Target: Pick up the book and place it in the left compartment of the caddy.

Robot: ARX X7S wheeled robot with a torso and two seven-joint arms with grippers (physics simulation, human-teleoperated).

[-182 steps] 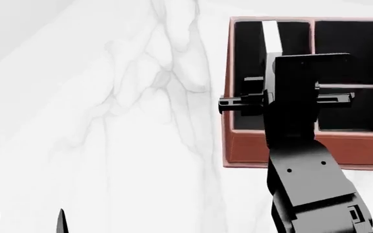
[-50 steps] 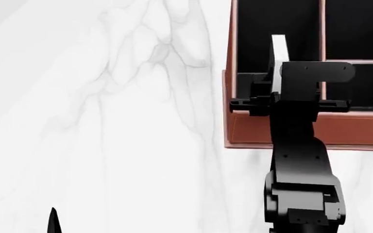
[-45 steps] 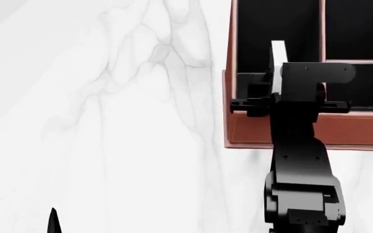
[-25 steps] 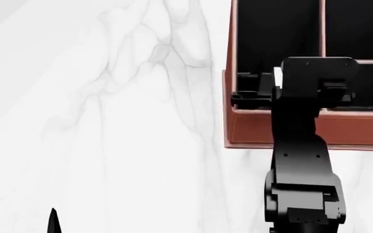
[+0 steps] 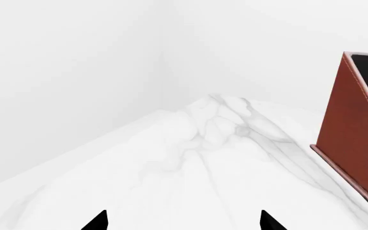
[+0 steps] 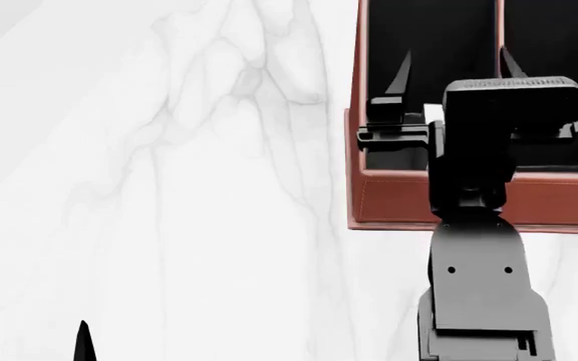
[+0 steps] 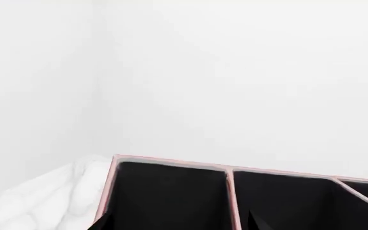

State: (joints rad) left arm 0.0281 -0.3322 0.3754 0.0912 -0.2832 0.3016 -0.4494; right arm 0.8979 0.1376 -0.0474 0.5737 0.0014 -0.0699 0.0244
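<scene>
Right gripper [image 6: 454, 68] spread wide, empty, above left compartment [image 6: 424, 37]; book [image 6: 432, 115] beneath: light, stiff; grip its spine.

The right arm [image 6: 480, 226] covers the caddy's [image 6: 390, 203] front wall at centre right of the head view, the caddy runs off the top and right edges, and the book is mostly hidden.

The right gripper [image 6: 454, 69] has let go and opened, its fingers now spread over the caddy [image 6: 390, 203]. The book, upright in its grip a second ago, is now in the left compartment, a white sliver of it still showing.
</scene>
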